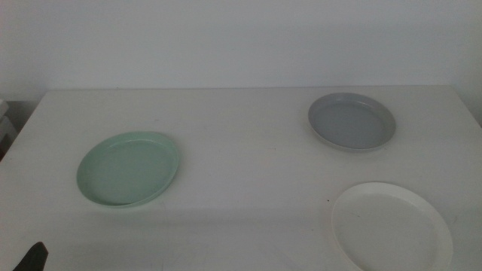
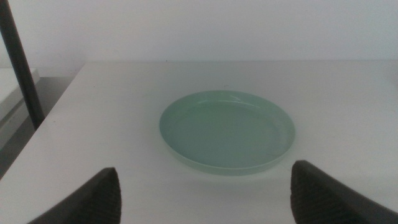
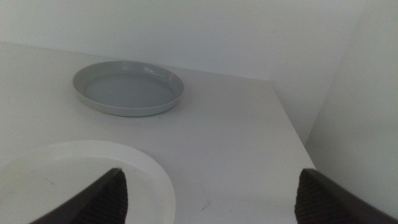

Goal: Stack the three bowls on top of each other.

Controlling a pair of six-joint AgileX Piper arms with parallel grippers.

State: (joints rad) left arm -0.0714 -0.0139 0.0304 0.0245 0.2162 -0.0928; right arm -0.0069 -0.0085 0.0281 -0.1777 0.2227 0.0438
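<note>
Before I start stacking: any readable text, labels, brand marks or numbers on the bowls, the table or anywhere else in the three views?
None: no readable text in any view.
Mint green bowl: plain, no marking.
Grey bowl: plain, no marking.
White bowl: plain, no marking.
Table and back wall: blank.
Left hand and right hand, both open: no lettering on the visible dark jaws.
</note>
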